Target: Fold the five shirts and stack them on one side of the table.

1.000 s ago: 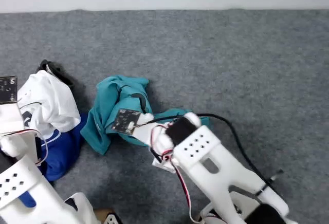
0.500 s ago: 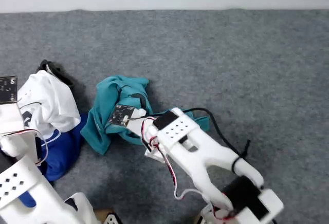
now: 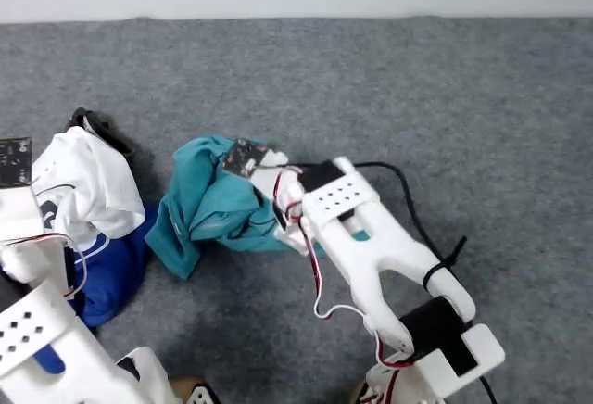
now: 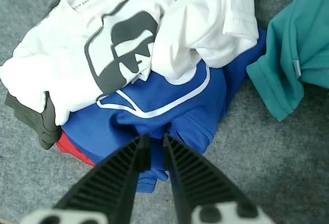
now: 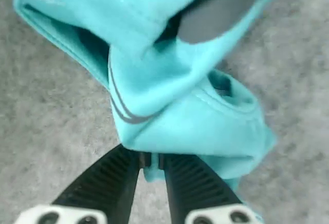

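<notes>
- In the right wrist view, the right gripper (image 5: pixel 150 165) is seen pinched shut on a fold of the teal shirt (image 5: pixel 169 95). From above, this arm's wrist is laid across the shirt.
- In the left wrist view, the left gripper (image 4: pixel 152 149) is held nearly closed, with nothing clamped, over the blue shirt (image 4: pixel 169 100).
- A white shirt (image 4: pixel 123 34) is piled on the blue one, at 9 o'clock of the teal shirt on the grey table (image 3: pixel 417 89).

Teal shirt (image 3: pixel 208 205): crumpled, unfolded, near the table's centre, one fold clamped in the right gripper (image 5: pixel 150 158). White shirt (image 3: pixel 79 186) with dark graphic: loosely bundled on top of a pile at the table's left side. Beneath it lie a blue shirt (image 3: pixel 116 274) with white trim, a red shirt (image 4: pixel 72 151) edge, and a dark olive shirt (image 4: pixel 37 118).
</notes>
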Robot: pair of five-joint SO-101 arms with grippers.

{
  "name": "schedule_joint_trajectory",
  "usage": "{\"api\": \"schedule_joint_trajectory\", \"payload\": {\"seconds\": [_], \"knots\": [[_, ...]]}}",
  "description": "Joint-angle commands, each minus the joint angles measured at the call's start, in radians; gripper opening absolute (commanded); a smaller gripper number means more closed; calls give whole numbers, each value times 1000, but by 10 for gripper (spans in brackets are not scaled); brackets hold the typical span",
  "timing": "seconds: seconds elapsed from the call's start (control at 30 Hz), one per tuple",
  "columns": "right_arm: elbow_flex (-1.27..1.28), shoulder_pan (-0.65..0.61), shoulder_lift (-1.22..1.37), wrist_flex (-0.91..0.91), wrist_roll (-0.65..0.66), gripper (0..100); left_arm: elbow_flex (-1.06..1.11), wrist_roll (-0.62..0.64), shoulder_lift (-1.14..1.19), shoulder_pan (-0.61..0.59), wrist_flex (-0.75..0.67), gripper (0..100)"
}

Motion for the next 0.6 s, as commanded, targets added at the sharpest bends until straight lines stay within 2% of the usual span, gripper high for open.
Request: {"api": "schedule_joint_trajectory", "payload": {"seconds": [0.0, 0.37, 0.57], "knots": [[-153, 15, -85, 110, 8, 9, -5, 3, -15, -3, 20, 51], [-497, 16, -228, 418, 43, 9, -15, 3, -17, 3, 20, 53], [-597, 48, -335, 549, 46, 9, -16, 3, -17, 127, 20, 53]]}}
